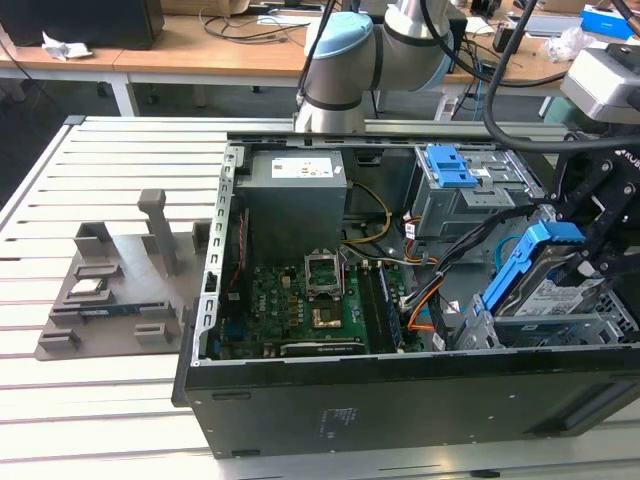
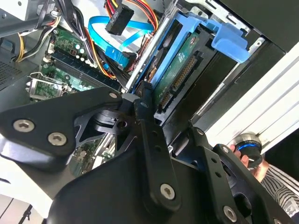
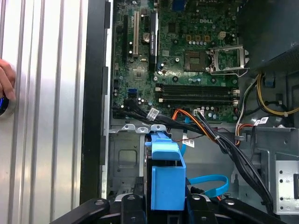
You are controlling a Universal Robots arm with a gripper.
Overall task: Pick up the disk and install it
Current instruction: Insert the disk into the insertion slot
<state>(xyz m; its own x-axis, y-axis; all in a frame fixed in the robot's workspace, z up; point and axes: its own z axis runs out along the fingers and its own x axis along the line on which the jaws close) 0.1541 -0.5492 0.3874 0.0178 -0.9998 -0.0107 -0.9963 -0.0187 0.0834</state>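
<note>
Disk (image 1: pixel 558 296) is lifted clear of the bench (image 1: pixel 110 150) - the pick-up half looks done. It hangs tilted over the drive cage (image 1: pixel 603 326) at the exterior view's right end of the open computer case (image 1: pixel 400 400), its blue-framed end highest. The claw (image 1: pixel 588 255) is pinching it by that end; in the first wrist view the black fingers (image 3: pixel 133 201) press against both sides of the blue frame. Installing is left, I judge - the disk does not lie flat in the cage, and the blue data cable (image 3: pixel 212 179) lies loose beside it, not visibly plugged into the disk.
</note>
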